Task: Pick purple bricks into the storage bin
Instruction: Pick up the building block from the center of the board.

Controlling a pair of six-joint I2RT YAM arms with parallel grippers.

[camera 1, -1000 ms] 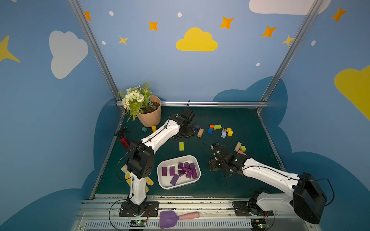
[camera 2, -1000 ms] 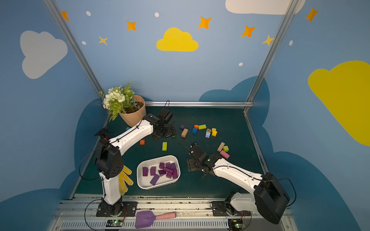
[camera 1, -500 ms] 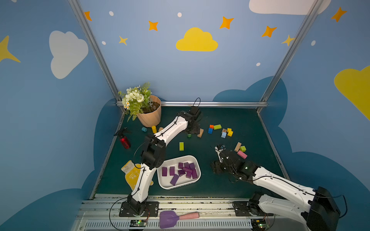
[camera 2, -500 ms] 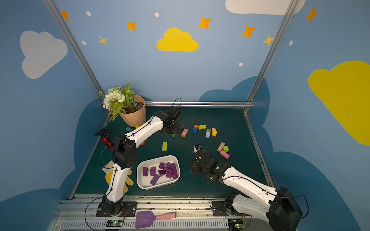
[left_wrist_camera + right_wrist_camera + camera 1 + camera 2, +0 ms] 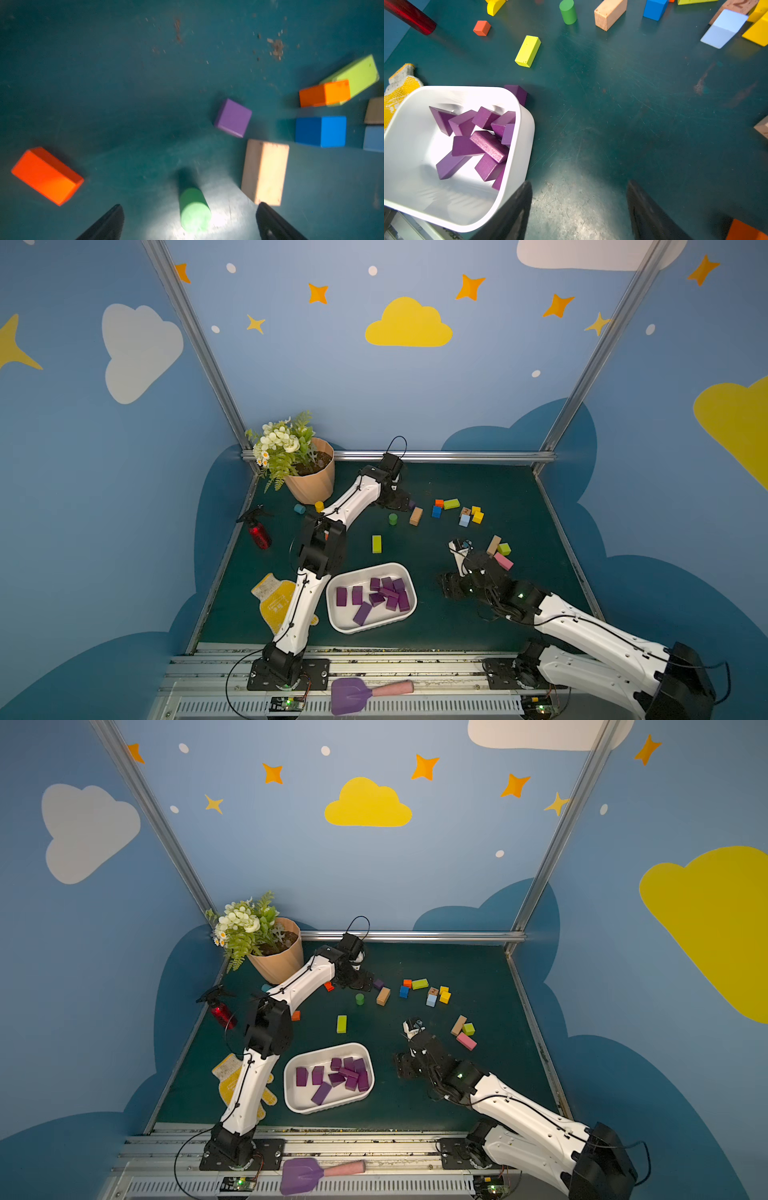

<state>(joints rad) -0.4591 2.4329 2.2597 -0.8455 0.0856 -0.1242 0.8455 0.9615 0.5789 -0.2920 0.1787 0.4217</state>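
Purple bricks (image 5: 388, 593) mostly lying in storage bin (image 5: 337, 620) by bench's front edge | left end effector (image 5: 190, 204), released, is reaching farther out, nearing stray purple cube (image 5: 233, 118) by far edge | right end effector (image 5: 579, 181), released, is retreating.

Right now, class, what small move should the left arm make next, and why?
Probably ease the left gripper forward over the purple cube and lower. Its jaws are open and empty; the cube lies on the mat ahead of them, outside the white tray, with a green cylinder nearer.
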